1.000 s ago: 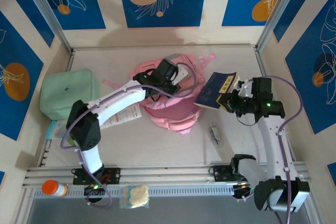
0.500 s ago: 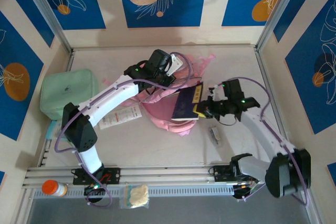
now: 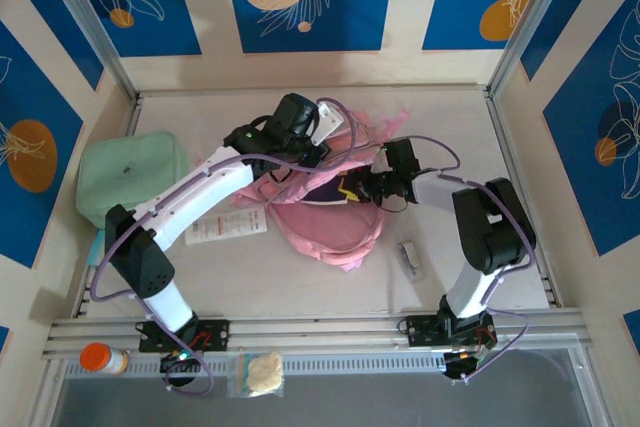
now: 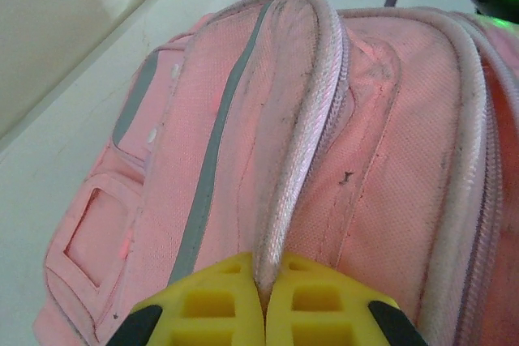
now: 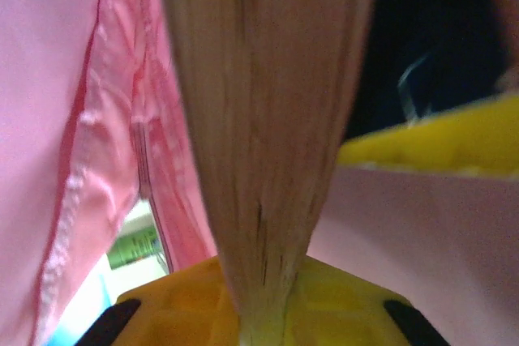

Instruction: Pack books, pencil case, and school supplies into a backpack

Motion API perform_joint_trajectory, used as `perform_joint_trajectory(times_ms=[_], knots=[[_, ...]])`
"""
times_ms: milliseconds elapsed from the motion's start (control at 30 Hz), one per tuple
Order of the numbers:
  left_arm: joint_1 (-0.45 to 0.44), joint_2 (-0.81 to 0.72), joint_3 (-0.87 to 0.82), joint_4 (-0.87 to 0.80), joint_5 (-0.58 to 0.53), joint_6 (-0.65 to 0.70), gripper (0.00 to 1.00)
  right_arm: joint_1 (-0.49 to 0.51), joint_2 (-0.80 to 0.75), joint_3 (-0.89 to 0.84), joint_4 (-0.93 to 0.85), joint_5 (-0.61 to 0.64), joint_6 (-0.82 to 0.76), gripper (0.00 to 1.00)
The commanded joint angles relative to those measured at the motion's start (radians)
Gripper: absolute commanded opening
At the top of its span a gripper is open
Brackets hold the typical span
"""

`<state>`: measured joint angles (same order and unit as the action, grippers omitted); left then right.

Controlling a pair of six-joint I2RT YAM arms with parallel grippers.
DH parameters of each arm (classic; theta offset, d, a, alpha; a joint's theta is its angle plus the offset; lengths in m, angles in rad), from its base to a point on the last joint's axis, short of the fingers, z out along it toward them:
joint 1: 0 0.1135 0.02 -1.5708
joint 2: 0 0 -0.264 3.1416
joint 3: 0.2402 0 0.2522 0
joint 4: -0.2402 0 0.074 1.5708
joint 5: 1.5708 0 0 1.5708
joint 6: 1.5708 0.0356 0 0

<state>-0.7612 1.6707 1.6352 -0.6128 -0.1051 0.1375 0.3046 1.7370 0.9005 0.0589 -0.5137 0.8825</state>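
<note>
Paperback, thin and dark navy: this book [image 3: 325,191] should be light, stiff enough to push edge-first but liable to bow if driven from one corner. Its cover is probably slick, so I judge a flat pinch near the spine or across the page edge to be the safest hold. It sits slid most of the way into the mouth of the soft pink fabric backpack [image 3: 335,232] in the middle of the table [image 3: 480,147], with only a dark sliver showing. In the right wrist view the book [image 5: 259,119] runs edge-on down between the yellow fingers of my right claw [image 5: 255,313]; whether that claw is clamping or letting go I cannot tell. My left claw [image 4: 263,285] is pinched tight on the backpack's piped zip rim [image 4: 304,135], holding the floppy mouth up. A second ago the right claw held the book in the air to the right of the backpack, just overlapping it. Half a second ago it lay over the bag's right edge.
</note>
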Motion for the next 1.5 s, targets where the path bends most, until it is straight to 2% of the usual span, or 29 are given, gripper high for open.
perform_joint_trajectory(times_ms=[0,100,233,333,467,633,800,867,933,1067,1200,1300,1400,1467], knots=[[0.003,-0.063,0.011,0.09,0.013,-0.011,0.0,-0.027,-0.005,0.035,0.009,0.029,-0.006,0.3],[0.004,-0.064,0.0,0.092,0.004,-0.005,0.0,0.001,-0.096,-0.001,-0.107,0.143,-0.025,0.39],[0.006,-0.065,-0.005,0.105,0.019,-0.019,0.0,0.063,-0.237,-0.068,-0.234,0.325,0.004,0.41],[0.008,-0.06,-0.005,0.108,0.027,-0.019,0.0,0.137,-0.297,-0.126,-0.214,0.387,0.059,0.34],[0.01,-0.06,-0.003,0.109,0.025,-0.024,0.0,0.212,-0.27,-0.18,-0.097,0.406,0.155,0.11],[0.009,-0.058,-0.002,0.103,0.022,-0.039,0.0,0.222,-0.185,-0.147,-0.032,0.531,0.166,0.0],[0.009,-0.066,-0.018,0.114,0.037,-0.059,0.0,0.127,-0.131,-0.163,0.239,0.515,0.242,0.0],[0.009,-0.067,-0.029,0.117,0.037,-0.062,0.0,0.103,-0.116,-0.126,0.204,0.541,0.248,0.0],[0.011,-0.069,-0.038,0.117,0.027,-0.074,0.0,0.094,-0.112,-0.111,0.203,0.512,0.233,0.0],[0.01,-0.069,-0.066,0.133,0.045,-0.096,0.0,0.137,-0.176,-0.15,0.179,0.471,0.177,0.0],[0.013,-0.054,-0.09,0.149,0.062,-0.144,0.0,0.173,-0.348,-0.219,0.052,0.471,0.119,0.01],[0.015,-0.032,-0.11,0.156,0.094,-0.21,0.0,0.179,-0.521,-0.206,-0.242,0.584,0.085,0.02],[0.015,-0.02,-0.167,0.21,0.15,-0.286,0.0,0.168,-0.689,-0.184,-0.461,0.661,0.04,0.05],[0.014,-0.011,-0.201,0.249,0.21,-0.332,0.09,0.161,-0.773,-0.177,-0.539,0.666,0.003,0.08]])
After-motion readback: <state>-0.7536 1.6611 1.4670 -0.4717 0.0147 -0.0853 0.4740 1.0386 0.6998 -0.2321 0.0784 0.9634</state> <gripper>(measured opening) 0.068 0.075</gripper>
